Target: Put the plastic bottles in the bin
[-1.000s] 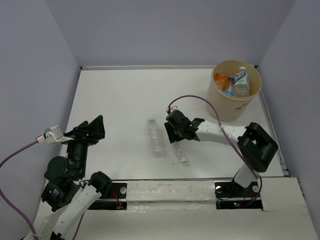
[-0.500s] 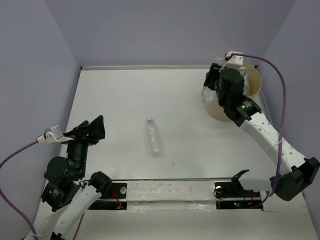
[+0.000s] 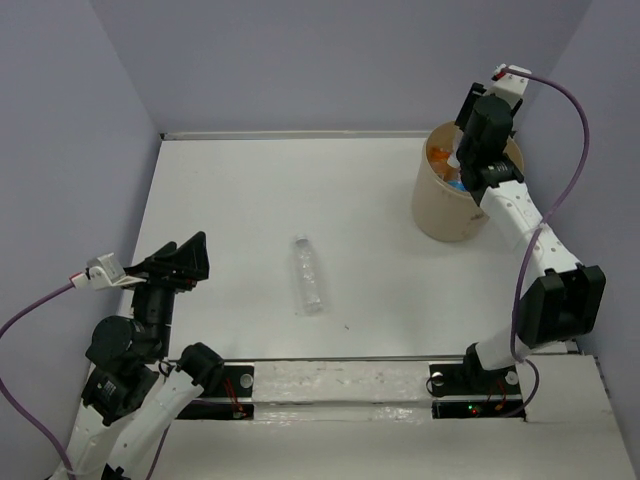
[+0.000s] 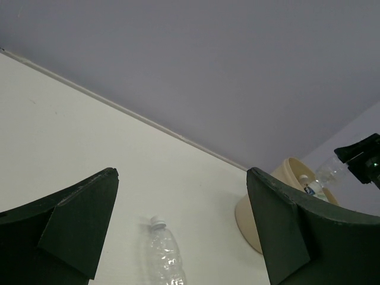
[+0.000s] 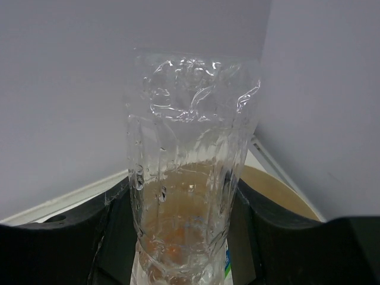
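Overhead, a matte white table (image 3: 230,190) sits boxed in by plain lilac walls (image 3: 330,60). At its far right corner stands the bin (image 3: 440,210), a round tan tub with a wide rim and a papery look. The right gripper (image 3: 466,154) hangs above the bin's mouth. Its dark fingers (image 5: 89,237) are clenched on a crinkled clear bottle (image 5: 190,178) of thin, dented plastic. An orange-labelled bottle (image 3: 438,155) shows inside the bin, partly hidden by the arm. A purple cable (image 3: 570,110) loops beside that arm. A second clear bottle (image 3: 310,275), ridged and white-capped, lies on its side near the table's middle with nothing touching it. The left gripper (image 3: 192,258) hovers over the table's near left part, well apart from that bottle. Its wedge-shaped black fingers (image 4: 77,231) are spread wide and hold nothing.
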